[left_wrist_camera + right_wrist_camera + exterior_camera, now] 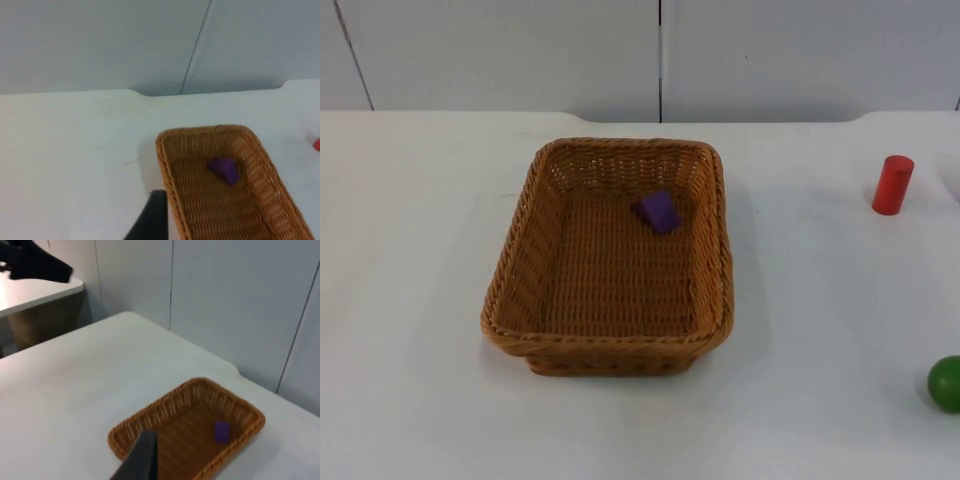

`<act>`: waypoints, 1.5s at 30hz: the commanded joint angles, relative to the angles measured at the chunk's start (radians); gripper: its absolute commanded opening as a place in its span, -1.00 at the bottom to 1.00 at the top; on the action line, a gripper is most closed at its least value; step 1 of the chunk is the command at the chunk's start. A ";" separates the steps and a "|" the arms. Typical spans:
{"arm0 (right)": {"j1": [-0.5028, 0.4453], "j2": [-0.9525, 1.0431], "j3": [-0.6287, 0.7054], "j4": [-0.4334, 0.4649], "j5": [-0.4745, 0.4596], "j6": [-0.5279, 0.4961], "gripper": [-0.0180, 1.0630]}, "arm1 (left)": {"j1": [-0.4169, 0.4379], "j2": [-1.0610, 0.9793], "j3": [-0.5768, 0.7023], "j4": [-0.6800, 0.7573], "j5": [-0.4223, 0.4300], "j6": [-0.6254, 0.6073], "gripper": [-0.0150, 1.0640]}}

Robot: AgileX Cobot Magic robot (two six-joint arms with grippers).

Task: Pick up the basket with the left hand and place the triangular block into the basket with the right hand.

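The left tool (pixel 152 220), whose jaw state I cannot tell, hangs well away from the basket (pixel 610 262), off to the left, with the right tool (pixel 140 460), also unreadable, set back past one corner. The basket rests flat, long axis running away from the wall. The purple triangular block (pixel 658 212) already lies inside toward the far end.
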 commanded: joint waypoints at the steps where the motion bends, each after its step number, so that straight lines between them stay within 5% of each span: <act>1: -0.001 -0.075 0.066 -0.005 -0.011 0.017 0.69 | -0.006 -0.114 0.076 0.006 0.013 0.033 0.67; 7: -0.001 -0.281 0.205 -0.003 0.044 0.021 0.69 | -0.006 -0.387 0.265 0.006 0.012 0.051 0.67; 15: -0.001 -0.523 0.311 0.046 0.240 0.017 0.69 | -0.006 -0.717 0.422 0.021 0.048 0.016 0.67; 23: 0.005 -0.587 0.362 0.161 0.341 -0.066 0.69 | -0.006 -0.888 0.424 0.176 0.154 -0.155 0.67; 34: 0.007 -0.587 0.386 0.150 0.402 -0.077 0.69 | -0.006 -0.893 0.372 0.370 0.282 -0.287 0.67; 42: 0.007 -0.587 0.386 0.150 0.402 -0.075 0.69 | -0.006 -0.893 0.368 0.483 0.294 -0.417 0.67; 45: 0.007 -0.587 0.386 0.154 0.402 -0.074 0.69 | -0.006 -0.893 0.370 0.597 0.394 -0.437 0.67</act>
